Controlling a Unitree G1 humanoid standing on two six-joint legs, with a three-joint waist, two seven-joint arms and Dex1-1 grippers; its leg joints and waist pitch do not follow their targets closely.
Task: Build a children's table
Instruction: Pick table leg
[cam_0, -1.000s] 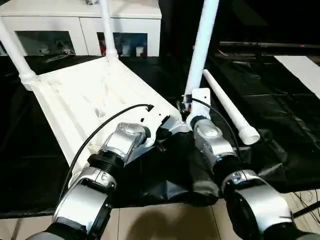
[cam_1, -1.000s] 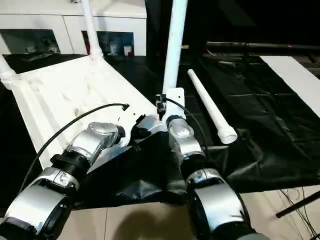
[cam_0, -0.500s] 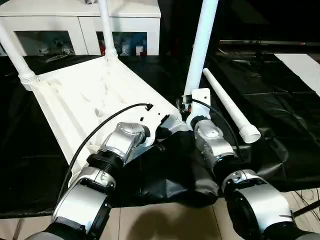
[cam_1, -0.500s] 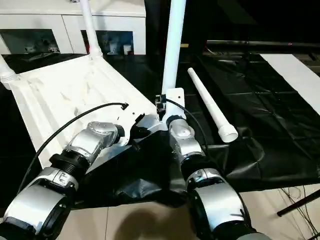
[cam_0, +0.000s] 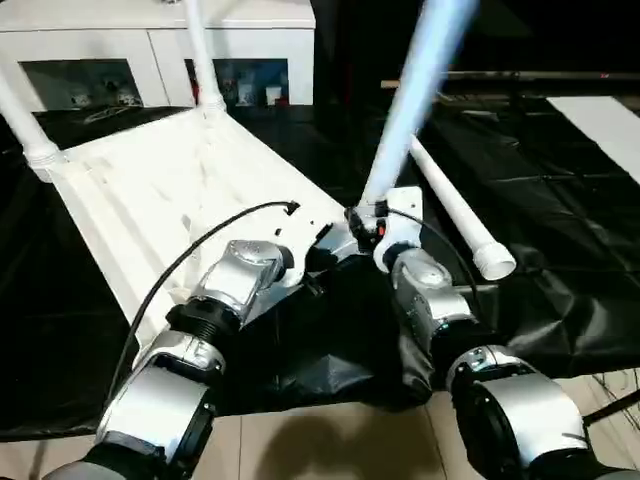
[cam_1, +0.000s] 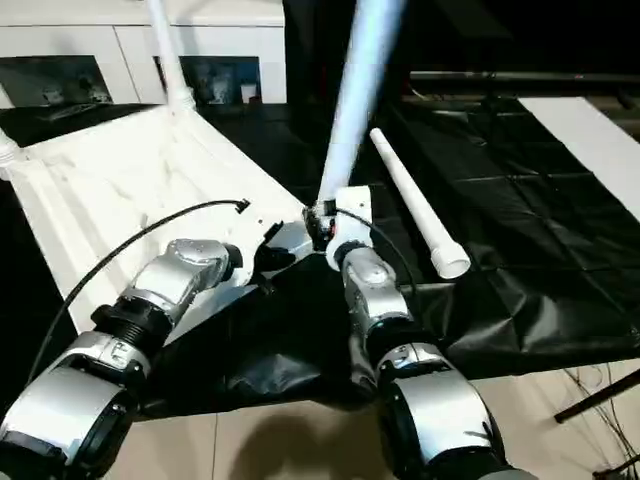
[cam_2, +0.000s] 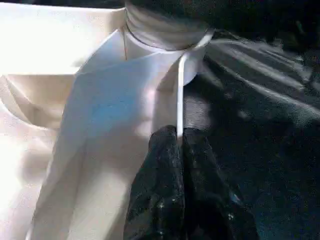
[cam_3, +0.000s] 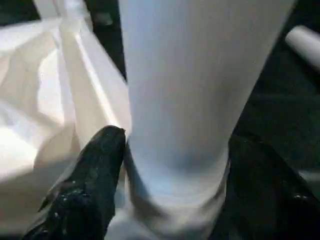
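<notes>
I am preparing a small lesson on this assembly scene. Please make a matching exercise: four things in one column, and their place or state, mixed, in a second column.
1. left gripper
2. right gripper
3. loose leg
4. cabinet

a. lying on the black sheet
b. behind the table top
c. fingers on both sides of a leaning leg
d. shut on a thin rib of the table top

Pairs: 1-d, 2-c, 3-a, 4-b

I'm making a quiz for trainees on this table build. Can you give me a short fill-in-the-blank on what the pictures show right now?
1. The left gripper pinches a thin ___ of the white tabletop.
2. The right gripper has a finger on each side of the near ___.
3. The number of legs already standing in corner sockets is ___.
4. The loose leg lies on the ___ sheet.

Missing words: rib; leg; two; black
</notes>
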